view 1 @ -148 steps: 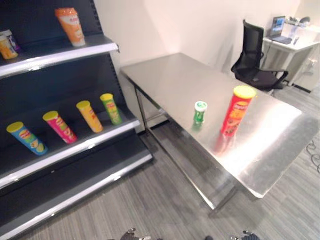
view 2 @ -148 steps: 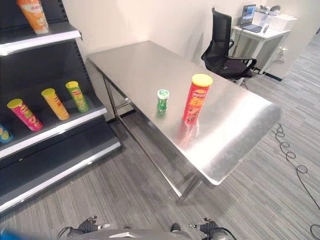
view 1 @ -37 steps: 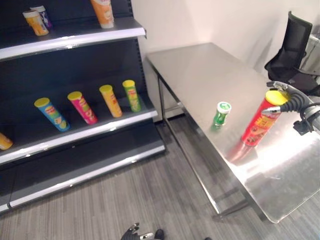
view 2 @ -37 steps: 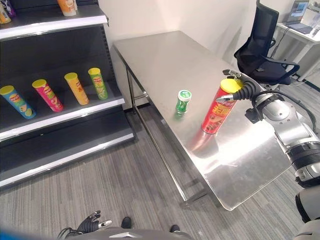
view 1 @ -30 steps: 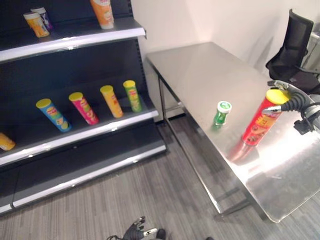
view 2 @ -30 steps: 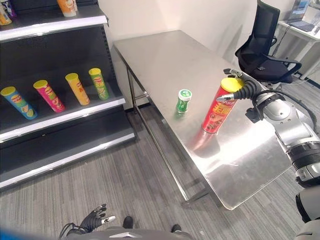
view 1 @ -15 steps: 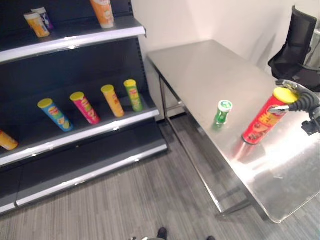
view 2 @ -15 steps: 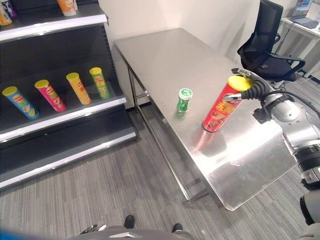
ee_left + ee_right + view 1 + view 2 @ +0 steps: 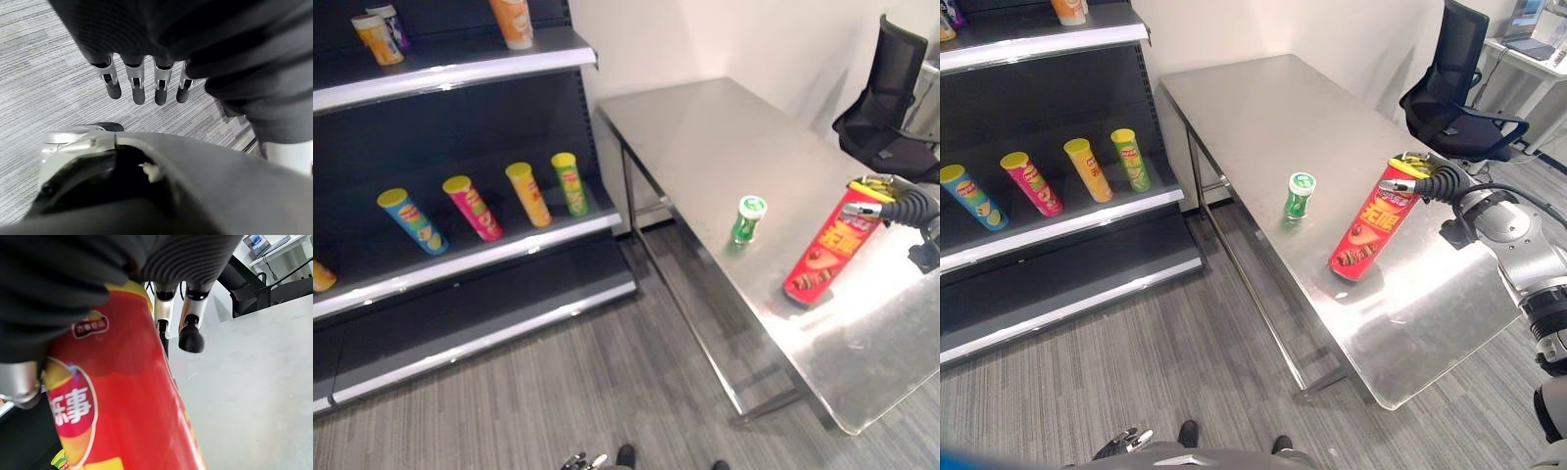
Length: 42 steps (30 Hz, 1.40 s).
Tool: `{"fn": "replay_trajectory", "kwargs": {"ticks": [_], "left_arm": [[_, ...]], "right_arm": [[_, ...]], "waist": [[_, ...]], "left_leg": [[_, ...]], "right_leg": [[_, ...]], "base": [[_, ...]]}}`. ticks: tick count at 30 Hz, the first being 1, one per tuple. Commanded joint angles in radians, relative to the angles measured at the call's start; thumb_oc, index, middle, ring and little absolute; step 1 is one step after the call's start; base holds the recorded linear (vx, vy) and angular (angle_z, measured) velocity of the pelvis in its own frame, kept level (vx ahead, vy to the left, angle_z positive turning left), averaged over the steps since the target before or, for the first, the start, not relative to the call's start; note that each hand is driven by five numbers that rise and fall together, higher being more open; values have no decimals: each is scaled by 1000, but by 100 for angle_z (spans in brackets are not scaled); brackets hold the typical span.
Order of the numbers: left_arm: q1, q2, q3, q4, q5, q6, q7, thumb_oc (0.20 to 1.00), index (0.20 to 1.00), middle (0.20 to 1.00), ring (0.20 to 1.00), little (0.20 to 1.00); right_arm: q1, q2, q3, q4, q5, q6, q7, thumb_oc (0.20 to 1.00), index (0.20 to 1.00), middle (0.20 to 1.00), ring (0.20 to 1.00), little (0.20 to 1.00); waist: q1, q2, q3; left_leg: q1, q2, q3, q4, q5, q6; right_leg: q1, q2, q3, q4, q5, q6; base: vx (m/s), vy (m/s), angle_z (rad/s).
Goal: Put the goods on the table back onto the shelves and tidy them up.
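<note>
A tall red can (image 9: 827, 253) with a yellow lid leans on the steel table (image 9: 724, 127). Its base is on the top and its lid is tipped toward my right hand (image 9: 1430, 179). That hand has thumb and fingers (image 9: 190, 328) closed round the can's upper end (image 9: 122, 396). A small green can (image 9: 1300, 195) stands upright to the left of the red one, untouched. The dark shelves (image 9: 509, 250) stand left of the table. My left hand (image 9: 142, 83) hangs low over the carpet, fingers straight and holding nothing.
Several tall cans (image 9: 530, 194) stand in a row on the middle shelf. An orange can (image 9: 512, 20) and small cans (image 9: 374, 34) sit on the upper shelf (image 9: 460, 69). A black office chair (image 9: 891, 98) stands behind the table's right end. Grey carpet lies between shelves and table.
The red can has gone from upright to leaning, its lid pulled to the right with my right hand. The green can has stayed put.
</note>
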<state>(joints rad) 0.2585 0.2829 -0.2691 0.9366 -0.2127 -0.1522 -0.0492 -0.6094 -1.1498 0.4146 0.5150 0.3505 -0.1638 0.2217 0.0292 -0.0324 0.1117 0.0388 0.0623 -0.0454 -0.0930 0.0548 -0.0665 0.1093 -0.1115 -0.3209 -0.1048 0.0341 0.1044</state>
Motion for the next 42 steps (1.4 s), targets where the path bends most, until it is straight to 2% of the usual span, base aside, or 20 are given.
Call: {"fn": "replay_trajectory", "kwargs": {"ticks": [1, 4, 9, 16, 19, 24, 26, 27, 28, 29, 31, 32, 34, 35, 36, 38, 39, 40, 41, 42], "left_arm": [[-57, 16, -22, 21, 34, -23, 13, 1000, 1000, 1000, 1000, 1000], [-78, 18, 14, 47, 40, -20, 28, 1000, 1000, 1000, 1000, 1000], [-94, 22, 51, 65, 42, -12, 38, 1000, 1000, 1000, 1000, 1000], [-100, 28, 80, 67, 41, -10, 42, 1000, 1000, 1000, 1000, 1000], [-112, 26, 85, 59, 33, -12, 48, 1000, 1000, 1000, 1000, 1000], [-126, 20, 95, 55, 2, -15, 56, 1000, 1000, 1000, 1000, 1000], [-122, 11, 99, 52, -12, -19, 54, 1000, 1000, 1000, 1000, 1000], [-125, 5, 109, 68, -26, -21, 58, 1000, 1000, 1000, 1000, 1000], [-126, 3, 116, 75, -30, -22, 61, 1000, 1000, 1000, 1000, 1000], [-126, 2, 116, 75, -30, -22, 61, 1000, 1000, 1000, 1000, 1000], [-132, 1, 129, 78, -37, -28, 72, 1000, 1000, 1000, 1000, 1000], [-135, -4, 135, 81, -33, -30, 82, 1000, 1000, 1000, 1000, 1000], [-136, -4, 134, 79, -29, -30, 83, 1000, 1000, 1000, 1000, 1000], [-137, -8, 133, 82, -13, -25, 78, 1000, 1000, 1000, 1000, 1000], [-139, -10, 134, 88, -5, -21, 76, 1000, 1000, 1000, 1000, 1000], [-157, 0, 128, 99, 16, -17, 74, 1000, 1000, 1000, 1000, 1000], [-158, 2, 126, 99, 16, -17, 74, 1000, 1000, 1000, 1000, 1000], [-166, 9, 121, 106, 39, -15, 73, 1000, 1000, 1000, 1000, 1000], [-172, 24, 121, 106, 68, -15, 76, 1000, 1000, 1000, 1000, 1000], [-172, 24, 120, 106, 68, -15, 76, 1000, 1000, 1000, 1000, 1000]], "right_arm": [[-21, -20, -32, -53, -15, -49, -79, 200, 200, 200, 200, 200], [5, -34, -209, -131, -40, -79, -182, 200, 200, 200, 200, 200], [44, -36, -333, -288, -80, -100, -240, 200, 200, 200, 200, 200], [32, -26, -352, -479, -140, -116, -254, 200, 200, 200, 200, 200], [-1, -45, -335, -569, -165, -132, -257, 200, 200, 200, 200, 200], [-30, -59, -324, -611, -168, -142, -264, 200, 200, 200, 200, 200], [-29, -74, -321, -618, -181, -141, -267, 200, 200, 200, 200, 200], [-34, -77, -313, -630, -185, -144, -268, 200, 200, 200, 200, 200], [-28, -80, -312, -632, -191, -142, -268, 200, 200, 200, 200, 200], [-27, -80, -312, -633, -191, -142, -269, 200, 200, 200, 200, 200], [-13, -94, -322, -638, -208, -141, -279, 200, 200, 200, 200, 200], [30, -102, -356, -650, -220, -139, -287, 200, 200, 200, 200, 200], [70, -107, -393, -663, -225, -137, -289, 200, 200, 200, 200, 200], [155, -95, -465, -683, -244, -129, -288, 200, 200, 200, 200, 200], [184, -90, -489, -686, -252, -122, -288, 200, 200, 200, 200, 200], [260, -65, -552, -709, -280, -106, -288, 200, 200, 200, 200, 200], [268, -63, -560, -712, -280, -105, -287, 200, 200, 200, 200, 200], [297, -49, -586, -711, -302, -98, -290, 200, 200, 200, 200, 200], [312, -27, -591, -715, -335, -88, -296, 200, 200, 200, 200, 200], [313, -27, -592, -716, -335, -88, -296, 200, 200, 200, 200, 200]], "waist": [[28, -42, 8], [16, -38, 1], [1, -31, -10], [0, -23, -17], [9, -21, 2], [16, -22, 37], [14, -20, 44], [8, -23, 45], [0, -20, 43], [1, -20, 43], [-9, -19, 47], [-18, -11, 40], [-23, -6, 35], [-37, 9, 13], [-40, 14, 3], [-39, 6, -8], [-37, 3, -8], [-31, -12, -11], [-22, -38, -16], [-21, -38, -16]], "left_leg": [[25, 42, 61, 6, -68, -53], [32, 42, 71, 6, -77, -50], [47, 46, 79, 6, -87, -49], [65, 64, 80, 6, -85, -59], [40, 86, 60, 19, -55, -81], [-42, 88, 47, 116, -55, -94], [-58, 111, 75, 116, -34, -104], [-60, 170, 107, 83, 9, -117], [-54, 200, 131, 54, 31, -118], [-50, 200, 133, 48, 34, -119], [-66, 270, 171, 14, 96, -131], [-79, 315, 187, 6, 126, -150], [-84, 330, 202, 6, 134, -155], [-70, 339, 254, 6, 112, -155], [-62, 329, 263, 6, 100, -153], [-55, 286, 271, 12, 76, -138], [-54, 283, 272, 12, 76, -137], [-53, 245, 275, 24, 45, -115], [-49, 173, 285, 32, -4, -74], [-49, 172, 285, 32, -4, -73]], "right_leg": [[34, -34, 4, 18, -75, 47], [35, -34, 9, 18, -76, 49], [40, -31, 24, 18, -83, 46], [52, -9, 42, 18, -105, 28], [50, 12, 39, 18, -123, 10], [50, 13, 5, 18, -136, -5], [52, 9, -14, 18, -136, -3], [51, -4, -26, 18, -126, 9], [47, -13, -34, 18, -122, 13], [47, -12, -34, 18, -122, 13], [40, -36, -53, 18, -116, 28], [38, -55, -70, 18, -108, 44], [37, -65, -85, 19, -102, 51], [42, -91, -108, 23, -88, 70], [47, -107, -111, 26, -77, 79], [60, -170, -122, 44, -47, 105], [60, -174, -123, 44, -47, 107], [70, -220, -133, 60, -24, 123], [55, -306, -140, 115, 35, 143], [54, -307, -140, 115, 34, 143]], "base": [[0, 0, 0], [0, 0, 0], [4, -3, -1], [10, -63, -6], [-78, -115, 0], [-91, -16, 20], [-40, 130, 47], [-16, 233, 39], [-10, 196, 46], [-10, 158, 52], [-6, 299, 55], [19, 403, 29], [53, 335, 30], [126, 411, 55], [181, 570, 53], [124, 377, 33], [99, 318, 45], [108, 508, 64], [107, 505, 69], [90, 601, 56]]}}
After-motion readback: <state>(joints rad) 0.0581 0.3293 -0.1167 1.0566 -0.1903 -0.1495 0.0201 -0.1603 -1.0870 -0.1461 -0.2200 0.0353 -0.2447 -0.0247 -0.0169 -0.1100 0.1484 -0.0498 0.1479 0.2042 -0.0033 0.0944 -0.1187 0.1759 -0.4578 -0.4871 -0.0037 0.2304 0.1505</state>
